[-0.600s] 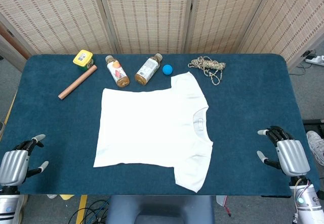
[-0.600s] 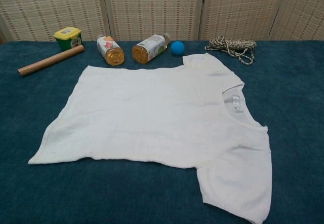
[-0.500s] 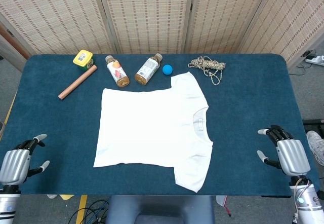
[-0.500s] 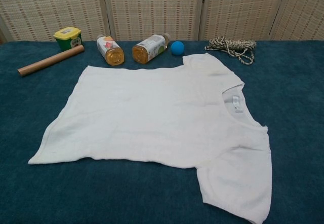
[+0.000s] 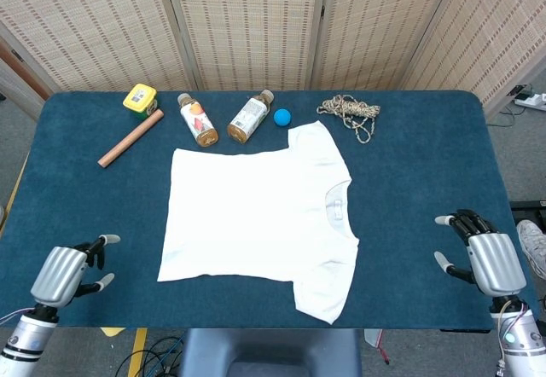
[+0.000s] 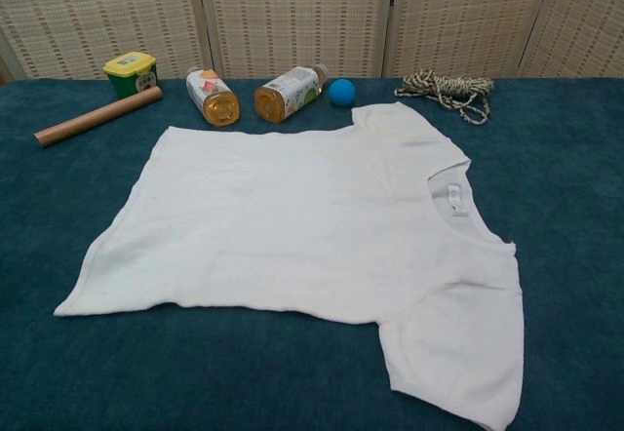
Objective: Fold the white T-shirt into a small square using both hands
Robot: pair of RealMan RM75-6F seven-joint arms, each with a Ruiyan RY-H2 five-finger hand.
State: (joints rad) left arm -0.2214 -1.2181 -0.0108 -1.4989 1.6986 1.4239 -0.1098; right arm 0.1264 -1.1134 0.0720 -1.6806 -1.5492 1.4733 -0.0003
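The white T-shirt point(image 5: 256, 219) lies flat and unfolded on the blue table point(image 5: 418, 172), its collar toward the right and its hem toward the left. In the chest view the T-shirt point(image 6: 302, 241) fills the middle, with no hand showing. My left hand point(image 5: 64, 273) hovers at the near left corner, left of the hem, holding nothing, fingers apart. My right hand point(image 5: 482, 259) is near the right front edge, well right of the collar, fingers spread and empty.
Along the far side lie a wooden rod point(image 5: 130, 137), a yellow-lidded green jar point(image 5: 140, 100), two bottles on their sides point(image 5: 197, 120) point(image 5: 249, 117), a blue ball point(image 5: 282, 118) and a coiled rope point(image 5: 348, 109). Woven screens stand behind the table.
My left hand has moved rightward and a little inward over the table toward the shirt's hem. The right hand and the shirt have stayed put.
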